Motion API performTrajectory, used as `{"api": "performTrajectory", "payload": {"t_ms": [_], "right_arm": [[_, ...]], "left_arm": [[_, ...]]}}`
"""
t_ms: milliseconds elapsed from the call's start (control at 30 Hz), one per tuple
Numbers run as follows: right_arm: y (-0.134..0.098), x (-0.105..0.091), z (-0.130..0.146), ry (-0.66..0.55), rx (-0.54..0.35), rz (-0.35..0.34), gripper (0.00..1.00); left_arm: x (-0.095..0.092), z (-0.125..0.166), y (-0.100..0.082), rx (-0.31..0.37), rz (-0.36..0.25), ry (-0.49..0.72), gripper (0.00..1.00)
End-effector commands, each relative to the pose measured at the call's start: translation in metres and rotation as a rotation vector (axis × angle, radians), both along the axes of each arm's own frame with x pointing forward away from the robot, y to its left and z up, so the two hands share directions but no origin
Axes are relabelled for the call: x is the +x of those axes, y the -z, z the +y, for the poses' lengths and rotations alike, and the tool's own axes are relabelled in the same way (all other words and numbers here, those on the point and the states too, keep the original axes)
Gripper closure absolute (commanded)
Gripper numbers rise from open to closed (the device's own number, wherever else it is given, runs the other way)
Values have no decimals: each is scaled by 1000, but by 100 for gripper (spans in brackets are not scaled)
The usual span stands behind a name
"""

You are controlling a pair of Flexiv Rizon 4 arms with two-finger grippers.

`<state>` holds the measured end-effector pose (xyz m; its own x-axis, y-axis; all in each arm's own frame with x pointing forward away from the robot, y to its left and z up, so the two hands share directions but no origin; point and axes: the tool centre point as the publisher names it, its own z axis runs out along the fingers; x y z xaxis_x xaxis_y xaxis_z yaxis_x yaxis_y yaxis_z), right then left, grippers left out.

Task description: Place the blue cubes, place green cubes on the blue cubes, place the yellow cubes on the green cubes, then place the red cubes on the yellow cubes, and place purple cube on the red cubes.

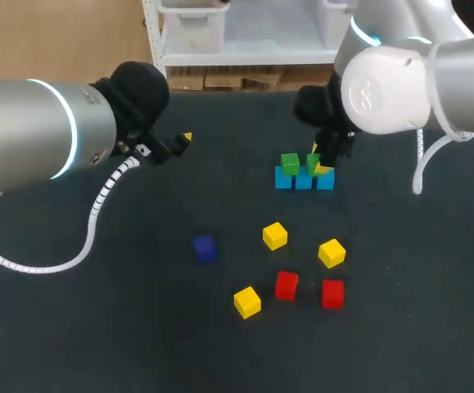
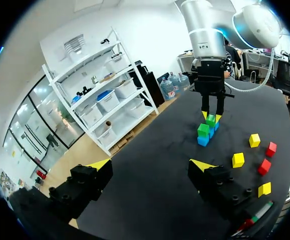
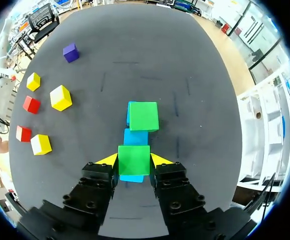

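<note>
Three blue cubes [image 1: 304,181] stand in a row at the back middle of the table. One green cube [image 1: 290,163] rests on the left end of the row. My right gripper [image 3: 133,160] is shut on a second green cube [image 3: 133,158], held just over the blue cubes [image 3: 135,136] beside the first green cube [image 3: 143,116]; whether it touches them is unclear. My left gripper [image 2: 152,167] hangs open and empty at the back left, well away from the row. Yellow cubes [image 1: 275,236], red cubes [image 1: 286,285] and a purple cube [image 1: 205,248] lie loose nearer the front.
The loose cubes are spread in front of the blue row: yellow ones [image 1: 331,253] [image 1: 247,301], two red ones [image 1: 332,293]. My right arm [image 1: 400,86] comes in over the back right corner.
</note>
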<state>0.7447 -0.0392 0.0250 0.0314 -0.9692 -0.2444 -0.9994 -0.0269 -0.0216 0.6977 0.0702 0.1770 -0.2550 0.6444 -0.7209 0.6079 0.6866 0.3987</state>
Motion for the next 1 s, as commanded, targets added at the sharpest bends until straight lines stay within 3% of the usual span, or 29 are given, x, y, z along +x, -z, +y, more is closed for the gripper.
{"api": "performTrajectory", "payload": {"t_ms": [33,600,1000], "right_arm": [[0,5,-1,0,2,6,100],[3,6,-1,9,-2,2,100],[4,9,-1,17,-1,-2,90]], "left_arm": [[1,0,1,-2,-1,1,0],[1,0,1,-2,-1,1,0],[1,0,1,-2,-1,1,0]]}}
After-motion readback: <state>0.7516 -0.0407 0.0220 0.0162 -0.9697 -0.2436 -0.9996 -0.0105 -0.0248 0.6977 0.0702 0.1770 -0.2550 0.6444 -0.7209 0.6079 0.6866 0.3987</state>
